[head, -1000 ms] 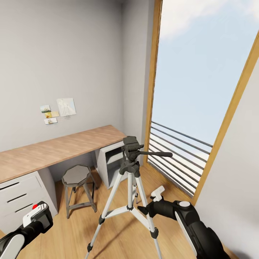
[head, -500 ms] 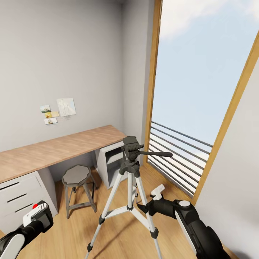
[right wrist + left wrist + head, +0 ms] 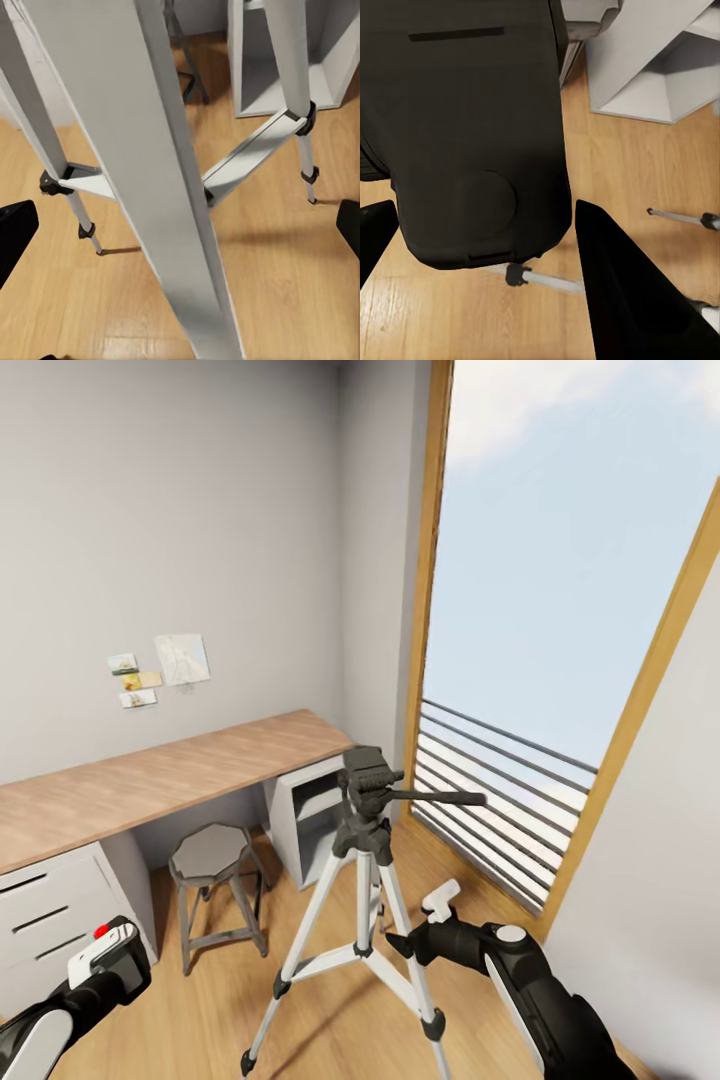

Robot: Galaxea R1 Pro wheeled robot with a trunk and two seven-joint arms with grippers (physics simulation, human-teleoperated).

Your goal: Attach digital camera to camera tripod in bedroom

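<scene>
Light wooden planks run across the bedroom floor (image 3: 200, 1010), under grey walls and a tall wood-framed window (image 3: 560, 610) on the right. Nearest, at the lower left, the left gripper (image 3: 100, 975) holds the digital camera (image 3: 105, 960) well above the floor, at about desk height; in the left wrist view the black body (image 3: 472, 127) sits between the two dark fingers (image 3: 622, 292), so the jaws look clamped on it. At the lower right the right gripper (image 3: 440, 905) hangs just beside a silver leg of the camera tripod (image 3: 365, 830), and the right wrist view looks straight past that leg (image 3: 150, 172), with a dark fingertip at each edge of the picture – the jaws stand wide apart, holding nothing. Farther off, the tripod's black head (image 3: 365, 770) and its long pan handle (image 3: 440, 797) rise in the middle of the room, well apart from the camera and higher. Beyond stand a small grey stool (image 3: 212, 855) and the wooden desk (image 3: 150, 780) with white drawers along the far wall. The camera has yet to be raised to the head. The likely trouble: the right arm, so near the leg, could knock or tip the tripod if it swings inward – and the left arm, lifting, could catch a leg or brace and jar the camera in its grip.
</scene>
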